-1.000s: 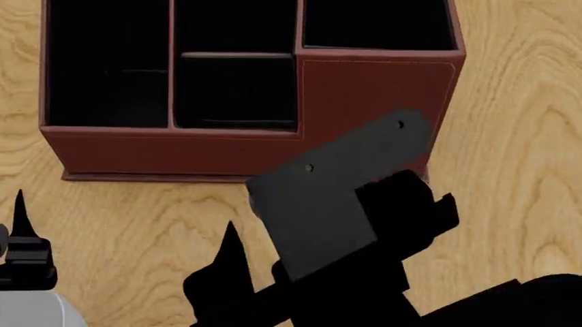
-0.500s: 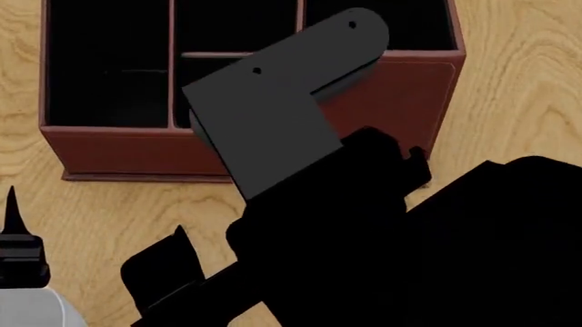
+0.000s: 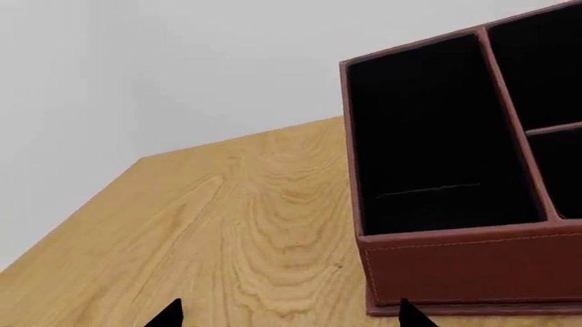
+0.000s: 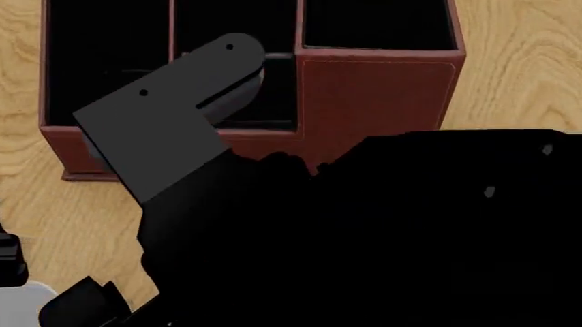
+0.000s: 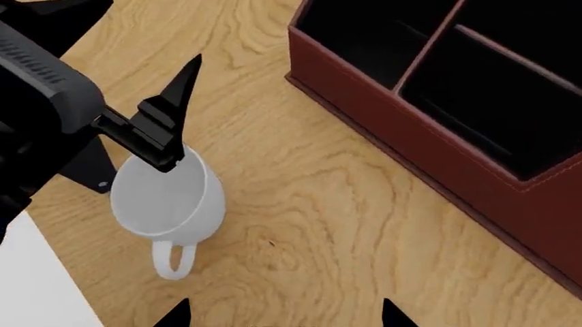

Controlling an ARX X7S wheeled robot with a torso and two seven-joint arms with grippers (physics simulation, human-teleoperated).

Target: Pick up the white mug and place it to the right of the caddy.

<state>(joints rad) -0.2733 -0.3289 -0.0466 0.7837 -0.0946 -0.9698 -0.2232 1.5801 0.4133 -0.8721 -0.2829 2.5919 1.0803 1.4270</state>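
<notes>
The white mug [image 5: 168, 201] stands upright on the wooden table, left of the caddy [image 5: 437, 129], with its loop handle pointing away from the caddy. Only its rim shows in the head view [image 4: 27, 303]. My left gripper [image 5: 146, 34] is open and hovers over the mug, one finger [image 5: 177, 92] above the rim. Its wrist view [image 3: 289, 317] shows the table, the caddy and the grey wall beyond. My right gripper [image 5: 282, 317] is open and empty, above the table between the mug and the caddy. The right arm hides much of the caddy [image 4: 373, 88] in the head view.
The wooden table [image 3: 227, 225] ends at an edge on the side of the caddy away from me, with a grey wall beyond. A white surface [image 5: 37, 286] borders the table next to the mug. My right arm [image 4: 382, 231] fills the lower head view.
My right arm has swung left and up across the head view, covering more of the caddy. The left gripper's finger has slid out at the head view's left edge.
</notes>
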